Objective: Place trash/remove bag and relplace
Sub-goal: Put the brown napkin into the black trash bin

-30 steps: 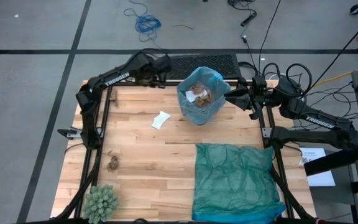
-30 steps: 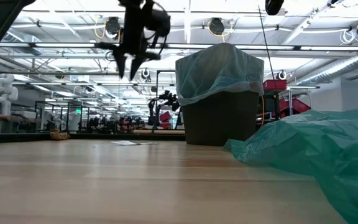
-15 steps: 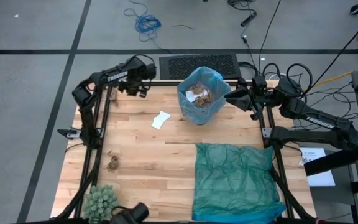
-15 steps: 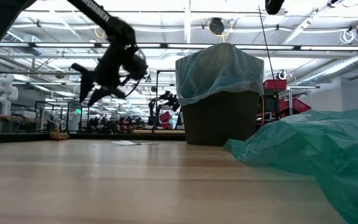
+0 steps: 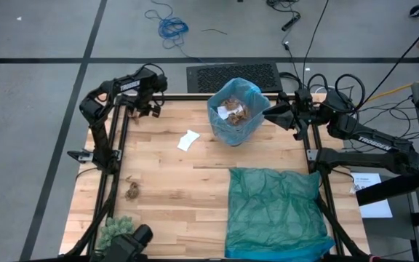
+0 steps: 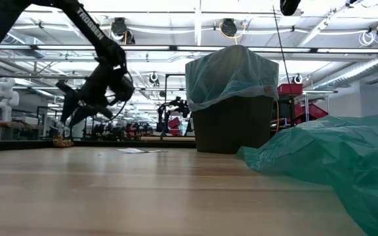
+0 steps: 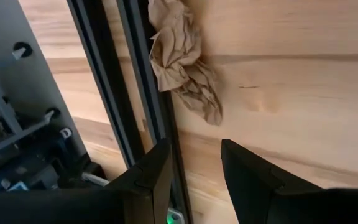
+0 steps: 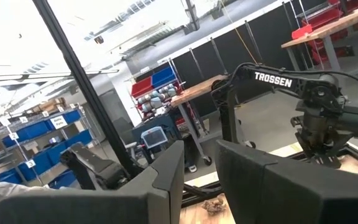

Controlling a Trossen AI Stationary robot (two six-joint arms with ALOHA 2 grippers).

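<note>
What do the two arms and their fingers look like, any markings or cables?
Both arms are dark, near-black jointed links with white TROSSEN lettering on the forearm. The left gripper ends in two flat, matte dark fingers with angled edges; the right gripper has the same broad dark fingers. Black cables loop behind the right arm's base.

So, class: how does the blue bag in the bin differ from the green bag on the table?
The light blue bag stands upright, lining the bin with its edge folded over the rim; the teal-green bag lies spread on the table. The blue bag holds wadded paper; nothing shows on the green one. The green bag is darker. Both are thin, crinkled plastic.
</note>
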